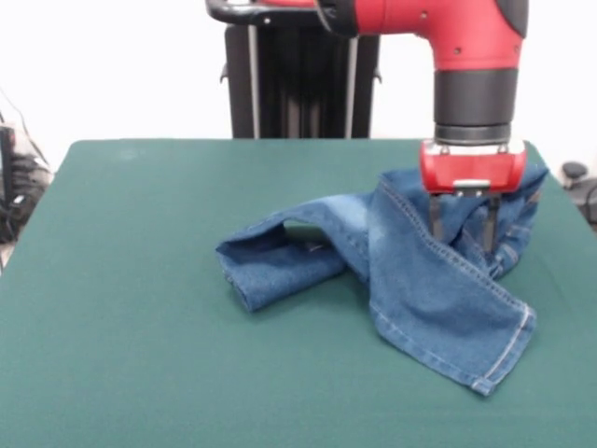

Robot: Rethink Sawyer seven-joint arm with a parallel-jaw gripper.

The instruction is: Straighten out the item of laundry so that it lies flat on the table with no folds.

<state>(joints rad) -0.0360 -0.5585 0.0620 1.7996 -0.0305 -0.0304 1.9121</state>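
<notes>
My gripper (464, 233) hangs over the crumpled jeans (410, 271) right of centre on the green table (140, 327); its two fingers stand apart, tips at the denim, gripping nothing I can see. One leg folds left; the other runs near-right.

Faded blue denim jeans (420, 280) with tan stitching, matt green cloth table (140, 355), glossy red plastic arm (448, 28)

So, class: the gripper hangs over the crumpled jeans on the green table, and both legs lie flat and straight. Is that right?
Not quite. The gripper does hang over the crumpled jeans on the green table, but the legs are not flat and straight: the front view shows one leg bent and doubled back on itself, crossing under the other.
</notes>
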